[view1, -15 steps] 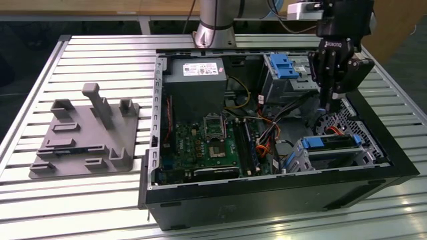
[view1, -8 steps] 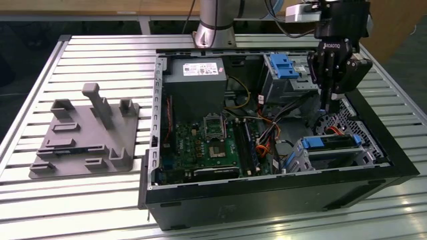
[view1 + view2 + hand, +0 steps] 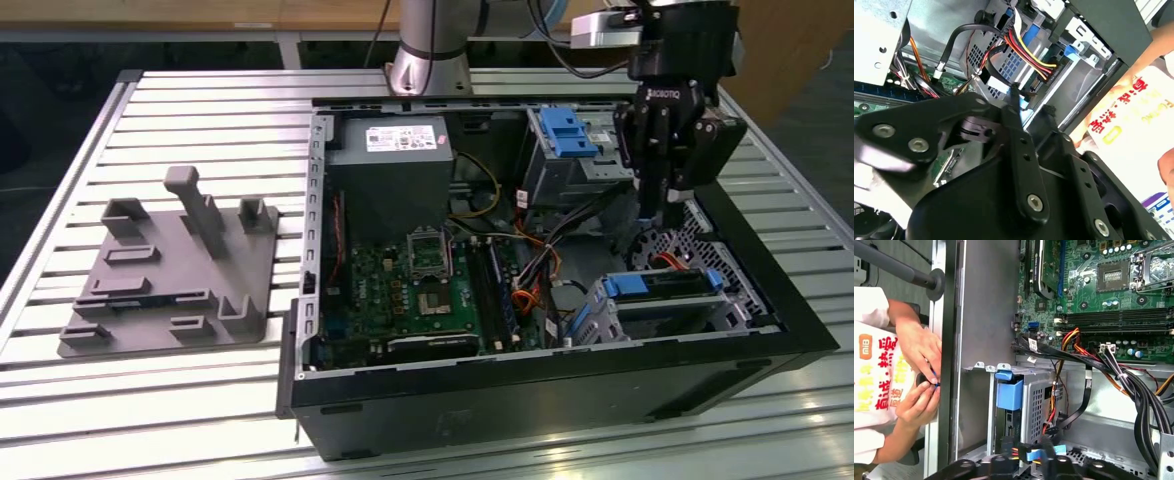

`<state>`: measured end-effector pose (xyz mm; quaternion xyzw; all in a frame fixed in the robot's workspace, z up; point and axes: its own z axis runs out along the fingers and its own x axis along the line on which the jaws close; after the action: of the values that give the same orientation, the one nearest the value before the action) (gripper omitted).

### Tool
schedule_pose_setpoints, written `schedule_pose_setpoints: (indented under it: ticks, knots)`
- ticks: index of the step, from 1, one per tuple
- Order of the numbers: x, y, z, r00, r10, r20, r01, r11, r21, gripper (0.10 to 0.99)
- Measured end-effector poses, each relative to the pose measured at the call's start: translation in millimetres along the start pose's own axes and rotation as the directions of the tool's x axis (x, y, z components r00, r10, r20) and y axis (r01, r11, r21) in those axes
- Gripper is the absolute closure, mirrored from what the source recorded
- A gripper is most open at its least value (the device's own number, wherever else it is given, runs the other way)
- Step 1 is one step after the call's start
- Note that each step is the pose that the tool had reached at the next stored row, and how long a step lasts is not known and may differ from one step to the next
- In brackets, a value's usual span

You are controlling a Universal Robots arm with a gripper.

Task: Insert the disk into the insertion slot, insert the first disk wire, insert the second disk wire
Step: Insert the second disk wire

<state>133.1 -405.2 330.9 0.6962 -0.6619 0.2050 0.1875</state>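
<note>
Exterior view: Records an open computer case lying on a slatted metal table, with a grey moulded fixture well apart at the exterior view's left. Finds the gripper reaching down into the case at the exterior view's right, beside the bay with the blue latch. Places the disk, blue caddy showing, seated inside the insertion slot, nearer the case's front wall and apart from the gripper. Notes 1 grey power-supply box near the far wall.

Second wrist view: Shows the gripper partly open, beside a light-blue wire connector. Notes a red, yellow and black wire bundle just beyond. Registers a person's printed shirt outside the case wall.

First wrist view: Confirms the disk sitting in the perforated insertion slot. Locates the gripper near the disk's end, opening beside the light-blue wire connector. Logs a green motherboard, plus 1 hand and a 2nd hand close together outside the case.
</note>
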Motion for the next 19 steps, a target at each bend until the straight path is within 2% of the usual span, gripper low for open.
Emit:
schedule_pose_setpoints:
  ticks: [1, 2, 11, 19]
  knots:
    - [-0.1, 0.0, 0.1, 1.0000, -0.001, 0.0000, 0.001, 1.0000, 0.001, 0.745]
    - [-0.2, 0.0, 0.2, 1.0000, -0.002, 0.0000, 0.002, 1.0000, 0.001, 0.682]
    - [-1.1, -4.0, 2.6, 0.9999, -0.012, -0.0034, 0.012, 0.9999, 0.005, 0.682]
    - [-2.5, -4.0, 4.9, 0.9999, -0.012, -0.0059, 0.012, 0.9999, 0.005, 0.682]
